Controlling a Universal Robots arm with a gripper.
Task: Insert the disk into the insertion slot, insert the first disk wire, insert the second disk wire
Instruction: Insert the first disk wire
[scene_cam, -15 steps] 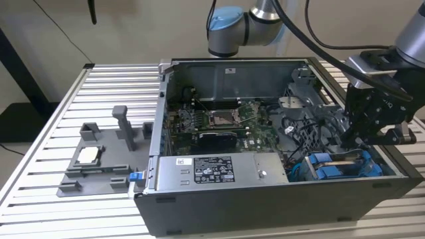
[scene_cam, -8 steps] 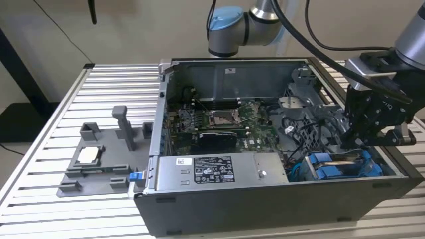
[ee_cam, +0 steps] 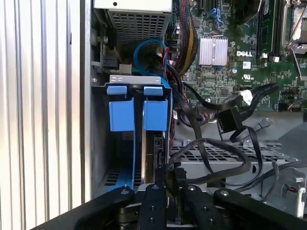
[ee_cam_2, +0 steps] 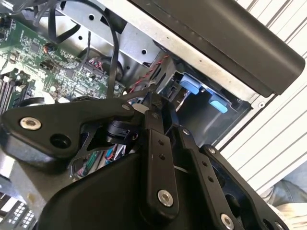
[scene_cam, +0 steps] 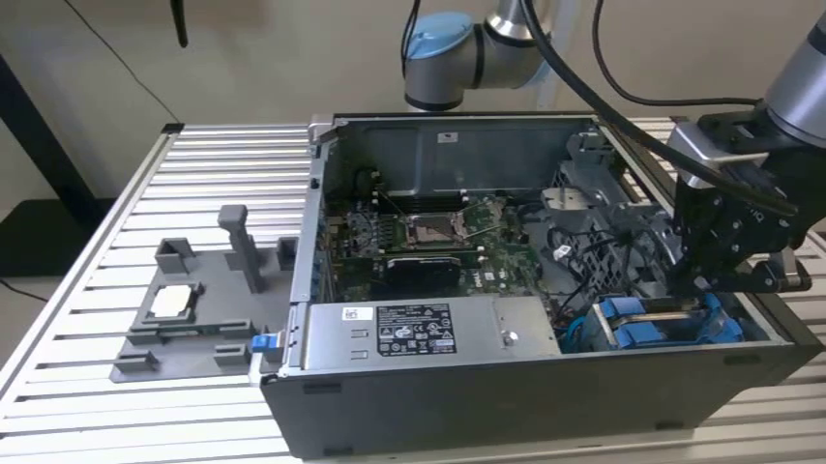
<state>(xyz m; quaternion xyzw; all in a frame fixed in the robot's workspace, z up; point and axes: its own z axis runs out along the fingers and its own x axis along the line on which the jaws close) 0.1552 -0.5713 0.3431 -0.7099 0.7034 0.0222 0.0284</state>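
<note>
**Q:** As the first wrist view shows it, where does the disk (ee_cam: 156,115) lie?
**A:** Within the insertion slot (ee_cam: 134,79), at one corner of the computer case (scene_cam: 516,406), its blue carrier tabs at the bay's mouth.
**Q:** And the gripper (ee_cam: 170,184)?
**A:** Poised at the disk's end opposite the tabs. Its jaws are narrow, apparently pinching a black cable (ee_cam: 211,143), though the contact is hard to see. The motherboard (ee_cam: 230,72) lies beside the bay.

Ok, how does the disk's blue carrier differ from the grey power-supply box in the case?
The blue carrier is bright plastic; the power-supply box is grey metal with a printed label. The carrier stands on edge at the exterior view's right; the box lies lengthwise along the near wall of the case. The box is clearly larger. Both sit inside the case.
</note>
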